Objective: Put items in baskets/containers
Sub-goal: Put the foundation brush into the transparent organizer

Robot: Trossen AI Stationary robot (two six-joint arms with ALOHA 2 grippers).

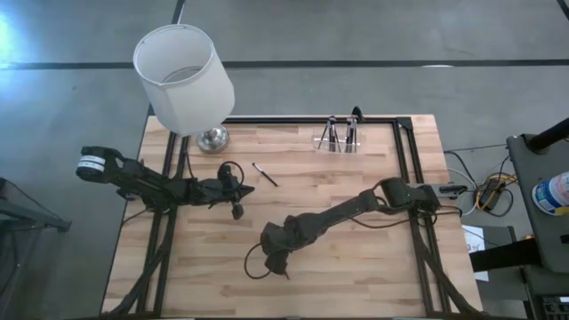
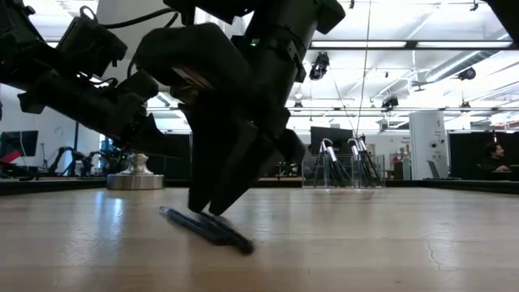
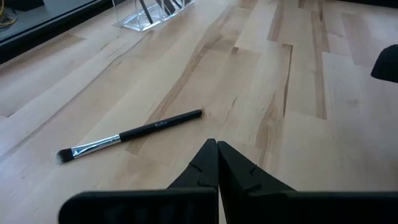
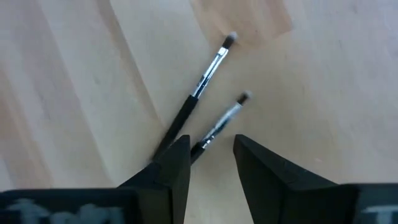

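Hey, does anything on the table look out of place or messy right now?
Three brushes lie loose on the wood instead of standing in the clear holder: one brush beside the shut left gripper, and two brushes under the open right gripper. Nothing looks spilled or damaged.

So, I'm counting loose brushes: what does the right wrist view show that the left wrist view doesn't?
Only the right wrist view: a longer brush and a shorter brush lying close together by the open right hand. Only the left wrist view: a single brush, the clear holder, the shut left hand. Both: the wooden table.
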